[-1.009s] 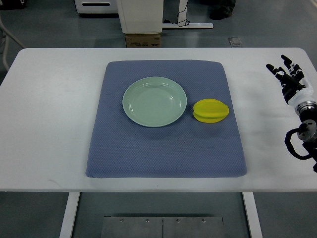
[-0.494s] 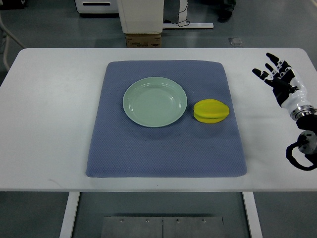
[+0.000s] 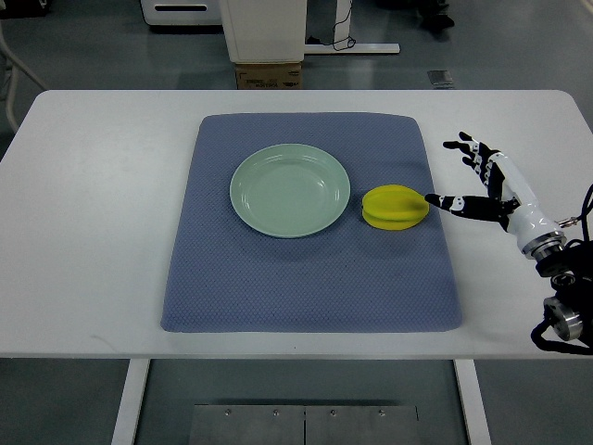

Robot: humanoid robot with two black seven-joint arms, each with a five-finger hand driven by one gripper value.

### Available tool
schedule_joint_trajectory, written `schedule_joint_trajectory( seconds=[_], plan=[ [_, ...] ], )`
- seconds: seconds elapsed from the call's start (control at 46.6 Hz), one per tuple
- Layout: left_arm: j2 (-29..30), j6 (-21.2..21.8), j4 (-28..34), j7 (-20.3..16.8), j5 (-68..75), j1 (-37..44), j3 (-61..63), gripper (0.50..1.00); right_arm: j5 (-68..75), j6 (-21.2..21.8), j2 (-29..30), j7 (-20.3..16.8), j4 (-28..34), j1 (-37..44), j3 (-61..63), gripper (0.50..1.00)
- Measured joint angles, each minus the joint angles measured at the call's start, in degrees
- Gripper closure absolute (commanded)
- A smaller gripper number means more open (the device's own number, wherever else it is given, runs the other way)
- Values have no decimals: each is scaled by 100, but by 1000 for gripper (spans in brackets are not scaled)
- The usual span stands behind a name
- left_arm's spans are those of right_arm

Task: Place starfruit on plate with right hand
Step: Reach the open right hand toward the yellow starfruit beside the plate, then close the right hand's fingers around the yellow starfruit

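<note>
Progress: early stage — the approach is under way, nothing has been grasped and nothing placed.

The right hand (image 3: 473,181) enters from the picture's right edge and sits over the edge of the blue mat (image 3: 306,297), fingers spread wide and empty. One extended fingertip reaches to the near end of the starfruit (image 3: 395,206); whether it actually touches the fruit or only comes just beside it cannot be told from this view. The other fingers fan out beyond the fruit, apart from it.

The starfruit lies on the mat directly ahead of the hand, on its fingertip side. The green plate (image 3: 289,190) lies further on in the same line, just past the fruit, and carries nothing.

Outstanding, by my judgement: close the fingers round the fruit, lift it, carry it the short way across to the plate, release. The left hand is not in view. The white bench (image 3: 93,232) bears no other items.
</note>
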Motion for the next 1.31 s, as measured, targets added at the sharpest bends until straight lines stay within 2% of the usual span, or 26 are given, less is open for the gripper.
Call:
schedule_joint_trajectory(
  seconds=[0.236,0.494,0.816,1.309],
  plan=[
    [0,0,0,4,0,0,0,500,-244,-560,-68,13,-8,349,-842,500],
    [0,0,0,1,0,-1,0,500,-188,-1157,-15,-38,-43,1172,-2131,500],
    [0,0,0,1,0,0,0,500,-136,-1178,45,-165,-67,1350,-2439,500],
    [0,0,0,4,0,-1,0,500,-27,-1178,440,-410,-197,1545,-2651,500]
  ],
)
